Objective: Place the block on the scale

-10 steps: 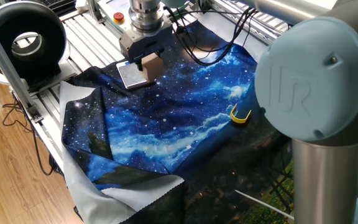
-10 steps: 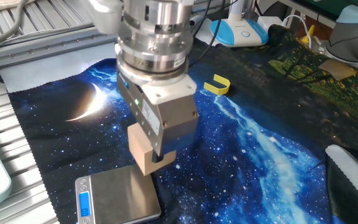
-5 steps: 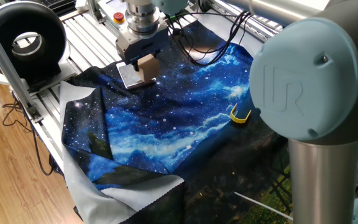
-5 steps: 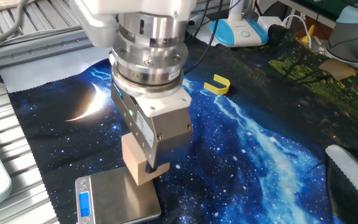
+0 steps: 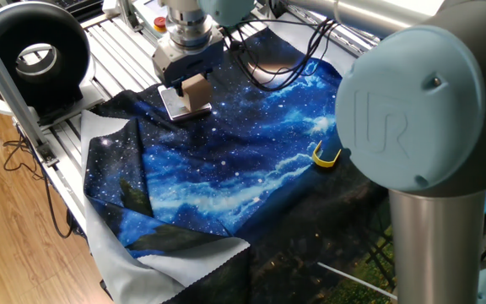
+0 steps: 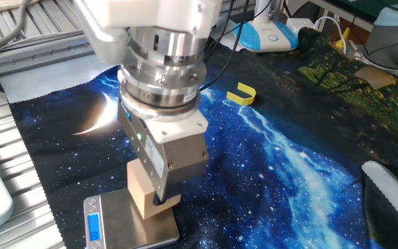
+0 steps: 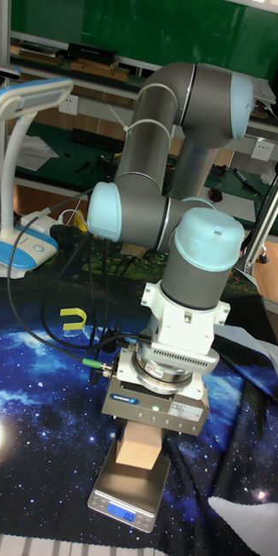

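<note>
The block (image 6: 141, 195) is a tan wooden cube, and my gripper (image 6: 155, 202) is shut on it. It hangs directly over the scale (image 6: 114, 225), a small silvery platform with a blue display strip. In the tall fixed view the block (image 7: 140, 446) sits at the platform of the scale (image 7: 124, 501); I cannot tell whether they touch. In one fixed view the gripper (image 5: 191, 84) holds the block (image 5: 196, 89) above the scale (image 5: 173, 105) at the far end of the cloth.
A starry blue cloth (image 5: 243, 160) covers the table. A yellow curved clip (image 6: 241, 94) lies on it, away from the scale. A white-and-blue rounded device (image 6: 264, 36) stands at the back. A black round fan (image 5: 36, 55) stands beside the aluminium frame.
The gripper carried the block sideways a little further over the scale's platform and moved lower. The scale and the clip stayed where they were.
</note>
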Action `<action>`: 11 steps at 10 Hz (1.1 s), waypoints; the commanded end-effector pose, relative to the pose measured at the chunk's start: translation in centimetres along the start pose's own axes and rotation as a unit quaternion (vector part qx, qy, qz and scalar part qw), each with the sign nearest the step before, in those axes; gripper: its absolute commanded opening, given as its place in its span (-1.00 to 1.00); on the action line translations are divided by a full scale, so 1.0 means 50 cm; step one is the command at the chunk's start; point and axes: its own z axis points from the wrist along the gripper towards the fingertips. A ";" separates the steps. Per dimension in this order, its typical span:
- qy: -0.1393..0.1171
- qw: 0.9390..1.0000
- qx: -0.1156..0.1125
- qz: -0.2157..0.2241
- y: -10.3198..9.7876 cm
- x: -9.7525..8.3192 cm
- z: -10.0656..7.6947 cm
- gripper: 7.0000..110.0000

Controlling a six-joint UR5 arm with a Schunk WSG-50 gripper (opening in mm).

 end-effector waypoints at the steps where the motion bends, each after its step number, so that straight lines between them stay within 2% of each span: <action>1: -0.005 1.000 -0.007 0.004 0.004 -0.012 0.009 -1.00; 4: -0.001 1.000 -0.007 0.002 -0.013 0.001 -0.008 -1.00; 9: -0.002 1.000 -0.005 0.002 -0.028 0.003 -0.006 -1.00; 10: -0.015 1.000 -0.015 -0.009 -0.031 0.002 0.000 -1.00; 11: -0.040 0.999 -0.019 -0.023 -0.030 -0.020 0.000 -1.00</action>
